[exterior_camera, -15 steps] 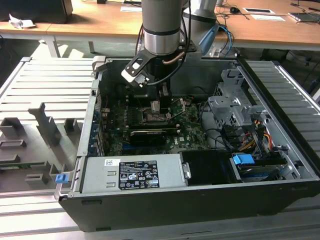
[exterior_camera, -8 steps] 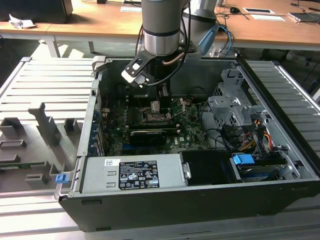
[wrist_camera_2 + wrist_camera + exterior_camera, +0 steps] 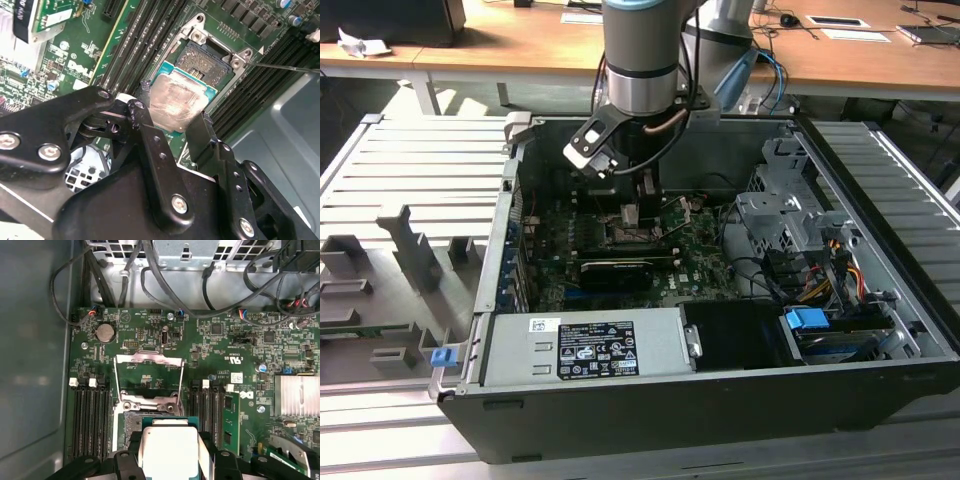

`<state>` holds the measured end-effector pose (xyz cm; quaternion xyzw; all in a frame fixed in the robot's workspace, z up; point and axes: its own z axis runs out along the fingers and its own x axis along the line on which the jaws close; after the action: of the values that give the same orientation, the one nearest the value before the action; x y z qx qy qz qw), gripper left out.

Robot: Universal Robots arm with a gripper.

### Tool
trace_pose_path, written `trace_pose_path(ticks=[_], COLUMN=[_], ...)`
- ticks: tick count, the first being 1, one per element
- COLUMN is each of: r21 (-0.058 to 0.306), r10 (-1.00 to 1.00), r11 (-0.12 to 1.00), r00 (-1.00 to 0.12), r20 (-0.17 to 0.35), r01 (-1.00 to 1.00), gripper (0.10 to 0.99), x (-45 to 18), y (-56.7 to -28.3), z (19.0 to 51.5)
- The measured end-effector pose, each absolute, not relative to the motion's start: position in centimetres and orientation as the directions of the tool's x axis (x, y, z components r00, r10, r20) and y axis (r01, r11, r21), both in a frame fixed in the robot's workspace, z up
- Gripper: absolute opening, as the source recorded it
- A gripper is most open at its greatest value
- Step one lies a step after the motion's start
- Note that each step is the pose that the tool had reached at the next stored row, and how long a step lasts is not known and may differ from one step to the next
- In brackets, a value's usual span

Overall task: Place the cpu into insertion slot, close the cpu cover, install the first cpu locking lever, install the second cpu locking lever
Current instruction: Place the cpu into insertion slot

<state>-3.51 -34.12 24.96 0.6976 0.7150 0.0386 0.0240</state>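
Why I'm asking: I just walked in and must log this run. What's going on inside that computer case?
A robot arm's gripper is inside an open computer case, holding the cpu just over the insertion slot. The chip is not seated: part of the slot lies uncovered beside it. The cpu cover is flipped open.

- A grey slatted metal worktop (image 3: 420, 170) fills the exterior view from its left edge to its right edge.
- An open black computer case (image 3: 720, 420) lies on it at the centre and lower right.
- Grey fixture blocks (image 3: 415, 250) stand on the slats at middle left.
- A small blue piece (image 3: 442, 356) sits at lower left, just beside the case's corner.
- A wooden desk (image 3: 520, 50) spans the top edge, carrying crumpled white paper (image 3: 360, 44) at upper left.
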Motion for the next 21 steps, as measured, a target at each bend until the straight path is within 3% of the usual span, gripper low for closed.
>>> trace_pose_path(ticks=[21], r21=[0.089], r10=[0.999], r11=[0.023], r00=[-0.025], r20=[0.020], r01=[0.996], gripper=[0.529], x=[-3.8], y=[-33.4], z=[23.6])
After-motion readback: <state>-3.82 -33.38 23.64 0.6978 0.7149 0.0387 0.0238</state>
